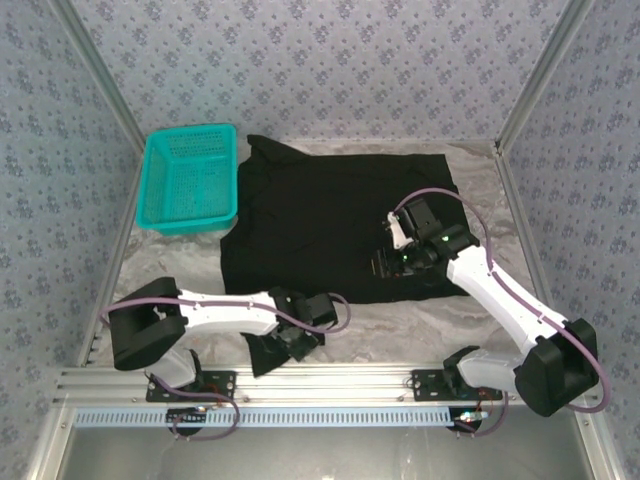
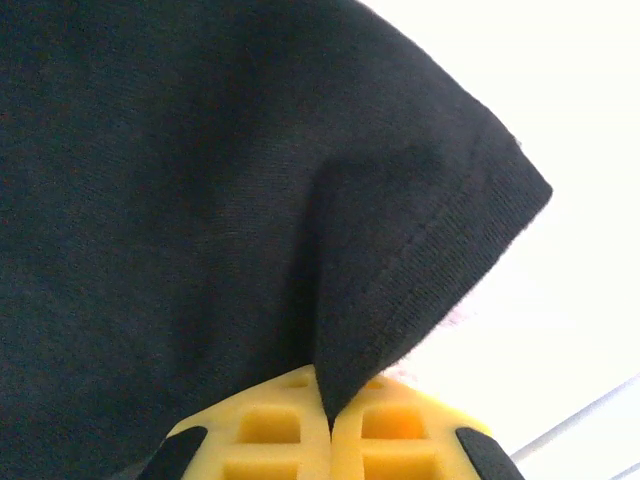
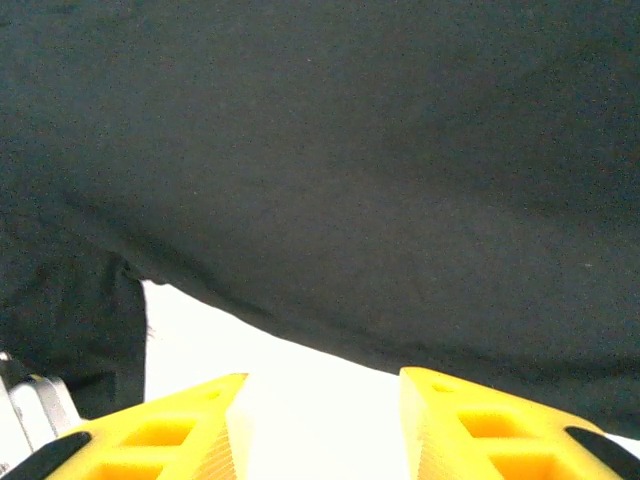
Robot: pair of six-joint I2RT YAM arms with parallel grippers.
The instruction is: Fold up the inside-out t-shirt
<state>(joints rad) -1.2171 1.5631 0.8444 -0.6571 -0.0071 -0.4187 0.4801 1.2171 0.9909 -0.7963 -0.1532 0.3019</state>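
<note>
The black t-shirt (image 1: pixel 320 215) lies spread over the middle of the counter (image 1: pixel 170 275), and its far left corner reaches toward the back wall (image 1: pixel 330 70). A teal mesh basket (image 1: pixel 190 180) sits just beside the shirt's left edge. From above I cannot tell whether cloth and basket touch.

My left end effector (image 2: pixel 330 425) is closed on the shirt. In the left wrist view the two yellow fingers (image 2: pixel 270 435) meet, with a fold of black cloth beside the stitched hem pinched between them. From above it sits low on the counter near the front rail (image 1: pixel 320 382), with a small dark flap of cloth at its tip. The left arm lies across the gap between that flap and the main spread, so I cannot see how the two join. The fingertips themselves are hidden there by the wrist and the cloth.

My right end effector (image 3: pixel 325 400) stands with its jaws apart. Pale counter shows between the fingers, and the shirt's edge runs just beyond them. From above it hangs over the near right part of the shirt, where the arm and its looping cable (image 1: pixel 430 195) cover some of the cloth.

Both wrist views wash the counter out to plain white. The shirt is so dark that its folds and creases are hard to make out.
</note>
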